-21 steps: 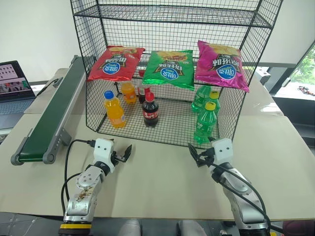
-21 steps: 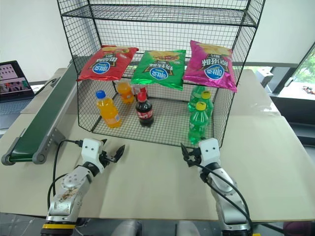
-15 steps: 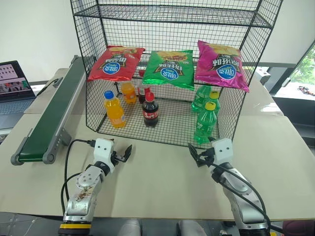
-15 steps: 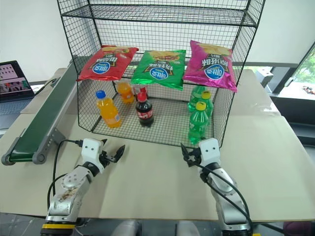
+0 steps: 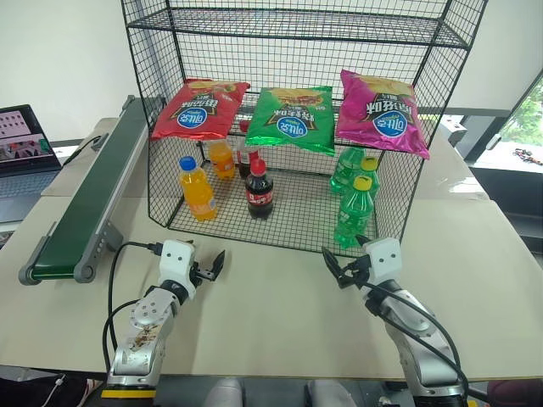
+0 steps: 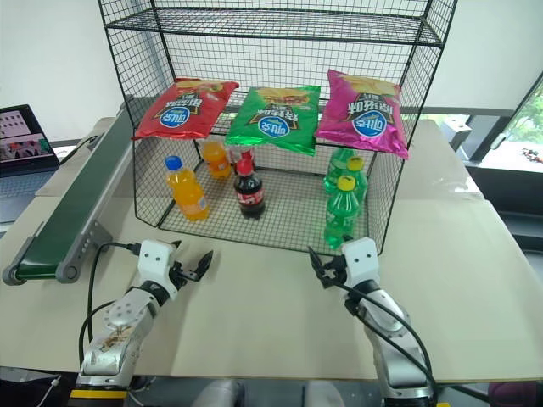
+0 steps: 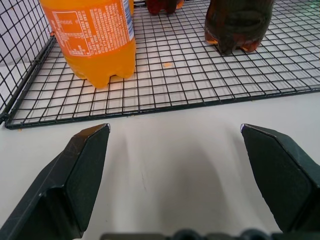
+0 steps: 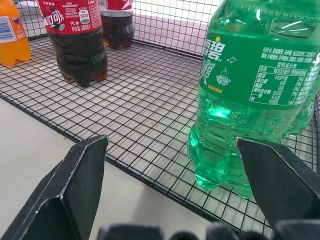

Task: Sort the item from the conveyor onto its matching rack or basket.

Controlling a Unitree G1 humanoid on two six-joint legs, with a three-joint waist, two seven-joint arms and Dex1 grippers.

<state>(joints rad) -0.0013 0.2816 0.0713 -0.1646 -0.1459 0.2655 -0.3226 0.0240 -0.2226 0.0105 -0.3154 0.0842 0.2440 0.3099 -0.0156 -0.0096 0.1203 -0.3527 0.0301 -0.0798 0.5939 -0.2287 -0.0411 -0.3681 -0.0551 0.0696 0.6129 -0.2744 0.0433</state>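
Your small dark-brown cola bottle with the red cap (image 5: 259,190) stands inside the tall black wire-grid rack (image 5: 280,212), beyond both spread-open, empty grippers: left (image 5: 211,265), right (image 5: 335,270).

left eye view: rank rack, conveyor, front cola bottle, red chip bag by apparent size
1. rack, by far the largest.
2. conveyor.
3. red chip bag.
4. front cola bottle, smallest.
The conveyor runs away from the camera, so it looks shorter than it is.
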